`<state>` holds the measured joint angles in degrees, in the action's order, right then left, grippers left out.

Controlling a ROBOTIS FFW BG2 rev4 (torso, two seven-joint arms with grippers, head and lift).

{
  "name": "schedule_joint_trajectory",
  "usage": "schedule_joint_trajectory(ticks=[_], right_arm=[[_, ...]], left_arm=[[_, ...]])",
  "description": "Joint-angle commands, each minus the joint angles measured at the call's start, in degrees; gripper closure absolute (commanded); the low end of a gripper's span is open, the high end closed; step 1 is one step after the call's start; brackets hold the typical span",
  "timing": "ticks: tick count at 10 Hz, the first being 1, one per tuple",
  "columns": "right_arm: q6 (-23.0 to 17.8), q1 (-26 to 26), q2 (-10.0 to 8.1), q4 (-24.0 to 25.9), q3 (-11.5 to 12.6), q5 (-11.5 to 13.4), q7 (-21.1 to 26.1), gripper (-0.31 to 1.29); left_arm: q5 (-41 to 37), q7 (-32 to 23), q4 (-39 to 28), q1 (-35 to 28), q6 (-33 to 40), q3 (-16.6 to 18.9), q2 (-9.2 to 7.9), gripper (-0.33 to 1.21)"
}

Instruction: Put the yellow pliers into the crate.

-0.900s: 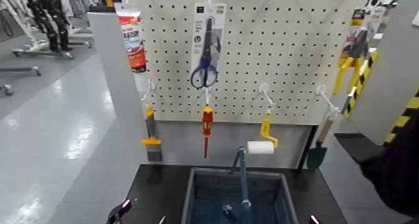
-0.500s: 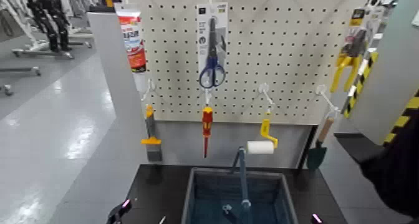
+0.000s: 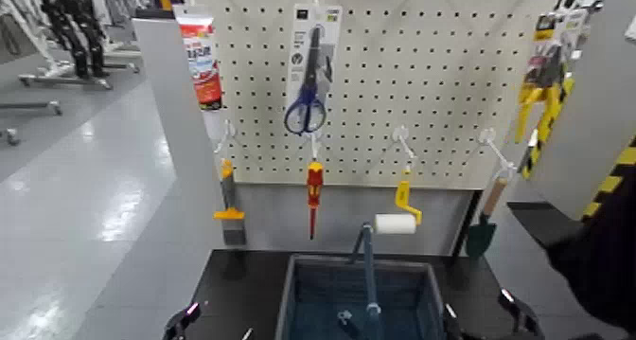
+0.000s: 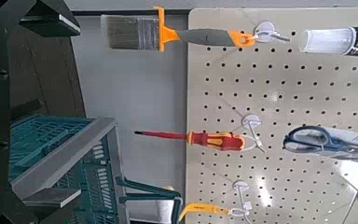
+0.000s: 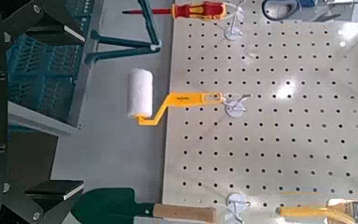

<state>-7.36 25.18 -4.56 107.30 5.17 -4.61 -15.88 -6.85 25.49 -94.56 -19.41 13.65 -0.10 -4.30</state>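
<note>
Both grippers, left [image 3: 216, 331] at seven o'clock and right [image 3: 479, 331] at five, are standing open and empty. The crate [image 3: 294, 285] is waiting at six (no pliers inside). The pliers [image 3: 539, 95] are hanging at two; reaching, grasping and placing are all remaining.

I can read no word or number for certain. Up and ahead of my left gripper [image 3: 221, 321], the tube [image 3: 200, 64] carries large print on its white and red label, too blurred to spell out. Above and between my two hands, the scissors' card [image 3: 301, 43] has small print. Lettering on the paint roller's handle [image 5: 183, 99], ahead of my right gripper [image 5: 70, 106], is too small to make out.
</note>
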Motion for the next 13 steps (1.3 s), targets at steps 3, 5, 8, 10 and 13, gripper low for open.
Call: schedule_joint_trajectory(ticks=[3, 5, 8, 10, 13], right_arm=[[7.62, -5.85, -1.42, 3.89, 5.46, -1.02, -2.75, 0.2], [11.05, -9.28, -2.3, 3.97, 8.63, -3.13, -6.01, 0.2], [14.3, -15.08, -3.79, 3.45, 12.58, -6.38, -9.17, 0.21], [17.03, -19.21, -5.64, 3.09, 13.9, -7.87, -10.4, 0.21], [18.61, -25.89, -8.8, 0.46, 13.55, -10.33, -12.25, 0.22]], left_arm=[[-0.01, 0.09, 0.26, 0.43, -0.12, -0.34, -0.18, 0.09], [-0.09, 0.09, 0.35, 0.61, -0.3, -0.51, -0.27, 0.09], [-0.09, 0.09, 0.35, 0.78, -0.56, -0.69, -0.35, 0.09], [-0.18, 0.18, 0.43, 0.96, -0.73, -0.78, -0.44, 0.09], [-0.18, 0.26, 0.43, 1.22, -1.09, -1.04, -0.53, 0.09]])
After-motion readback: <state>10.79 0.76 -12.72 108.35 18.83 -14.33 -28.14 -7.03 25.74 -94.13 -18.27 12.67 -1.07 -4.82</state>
